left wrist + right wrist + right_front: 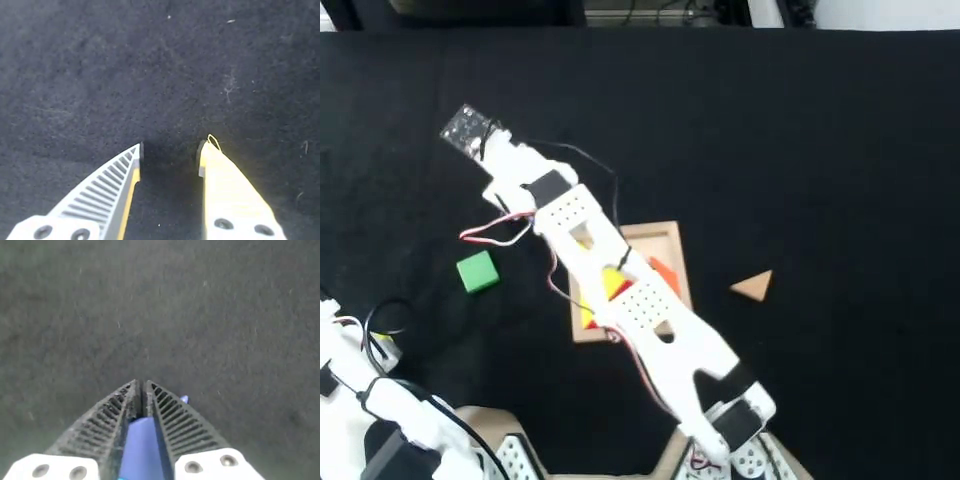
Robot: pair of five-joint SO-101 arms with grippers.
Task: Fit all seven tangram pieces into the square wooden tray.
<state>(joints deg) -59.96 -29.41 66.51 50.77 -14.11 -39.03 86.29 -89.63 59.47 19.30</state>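
Blue piece (142,440) sits pinched between the closed fingers of the right gripper (141,386), with only its narrow middle showing and a small corner poking out past one finger. It hangs over bare black cloth (160,300), well apart from the wooden tray (652,232).

In the high view the right arm (620,290) stretches across that tray, its far end out beyond the green piece (477,271). Under the arm, a yellow piece (612,284) and an orange piece (665,272) lie in the tray, so it looks partly filled. How much room is left I cannot tell.

To place the blue piece well, I would bring it back over the tray, turn the wrist until its edges run along the open gap, and lower it flat before letting go. A tilted release could leave it resting on a neighbour or on the rim.

A tan triangle (753,286) waits on the cloth beside the tray. The left gripper (170,150) hangs over the cloth with its fingers apart and nothing between them.
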